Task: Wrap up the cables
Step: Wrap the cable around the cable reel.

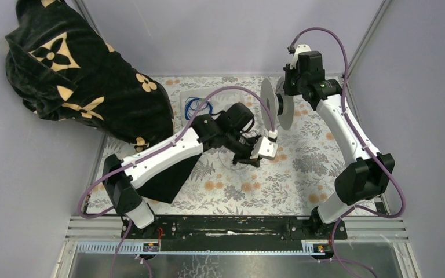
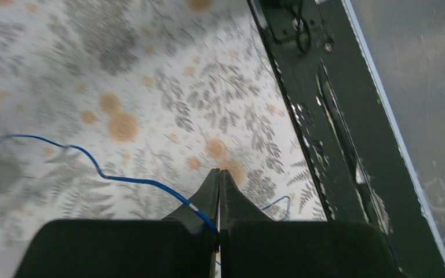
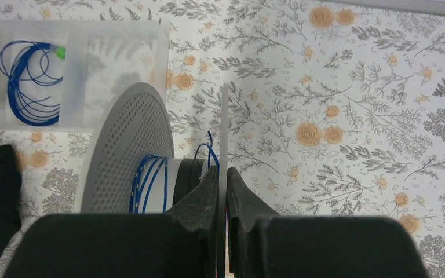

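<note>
Middle of the table point(image 1: 301, 174): left gripper point(image 2: 219, 174) pinched shut on a thin blue cable point(image 2: 121, 178), trailing off across the flowers. Farther back: right gripper point(image 3: 223, 171) clamped on a spool's point(image 3: 127, 145) thin white edge, blue turns point(image 3: 148, 182) round its middle. At the far left corner: more blue loops point(image 3: 26, 87) in a clear tray point(image 3: 121, 69).

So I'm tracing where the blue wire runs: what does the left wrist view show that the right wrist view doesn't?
Only left wrist: the left hand shut on a blue strand, and the black base rail. Only right wrist: the right hand clamping the spool flange, blue wire wound on its core, coiled wires in a translucent tray. Both: the floral table cover.
</note>
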Available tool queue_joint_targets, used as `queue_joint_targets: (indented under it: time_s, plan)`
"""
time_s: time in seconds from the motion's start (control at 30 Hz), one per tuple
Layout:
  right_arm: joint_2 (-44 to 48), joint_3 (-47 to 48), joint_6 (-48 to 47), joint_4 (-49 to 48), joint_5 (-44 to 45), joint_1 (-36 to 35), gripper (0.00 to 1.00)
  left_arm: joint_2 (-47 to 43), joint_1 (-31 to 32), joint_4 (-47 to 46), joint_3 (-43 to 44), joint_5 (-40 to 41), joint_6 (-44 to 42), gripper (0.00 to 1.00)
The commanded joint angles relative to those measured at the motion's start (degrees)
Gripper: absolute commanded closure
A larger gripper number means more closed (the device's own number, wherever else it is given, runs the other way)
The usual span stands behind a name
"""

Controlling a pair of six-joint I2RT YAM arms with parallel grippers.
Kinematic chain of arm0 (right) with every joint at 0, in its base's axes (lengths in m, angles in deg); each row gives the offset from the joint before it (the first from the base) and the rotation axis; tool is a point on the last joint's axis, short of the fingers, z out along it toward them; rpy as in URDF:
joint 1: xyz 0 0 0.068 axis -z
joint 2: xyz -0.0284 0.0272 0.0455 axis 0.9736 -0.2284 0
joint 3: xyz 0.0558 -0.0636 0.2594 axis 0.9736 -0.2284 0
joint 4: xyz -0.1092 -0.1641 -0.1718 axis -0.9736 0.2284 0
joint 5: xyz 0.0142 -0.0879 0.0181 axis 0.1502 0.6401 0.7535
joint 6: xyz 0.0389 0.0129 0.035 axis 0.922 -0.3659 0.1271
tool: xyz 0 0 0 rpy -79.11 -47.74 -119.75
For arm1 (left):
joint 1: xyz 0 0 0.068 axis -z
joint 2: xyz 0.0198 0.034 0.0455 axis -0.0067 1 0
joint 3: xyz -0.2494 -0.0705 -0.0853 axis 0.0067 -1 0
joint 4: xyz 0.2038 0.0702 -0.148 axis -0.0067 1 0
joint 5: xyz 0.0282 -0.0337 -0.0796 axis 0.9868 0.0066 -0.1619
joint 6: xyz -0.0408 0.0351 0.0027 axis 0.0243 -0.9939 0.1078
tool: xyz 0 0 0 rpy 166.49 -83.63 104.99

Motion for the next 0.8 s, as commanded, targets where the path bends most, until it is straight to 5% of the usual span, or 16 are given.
queue_joint_targets:
  time_s: [0.0, 0.43, 0.77]
  plan:
    - [2.29, -2.09, -0.07, -6.89, 1.18, -1.42, 1.0, 0.01, -0.12, 0.96, 9.18, 3.35, 4.0, 1.0]
    - [11.88, -14.54, -3.66, -11.85, -4.14, -4.79, 1.0, 3.98, -8.79, -8.88, 20.25, 15.06, 19.59, 1.0]
    - [14.24, -18.86, -7.73, -10.52, -8.69, -5.46, 1.0, 6.43, -18.69, -15.75, 22.13, 10.63, 29.89, 1.0]
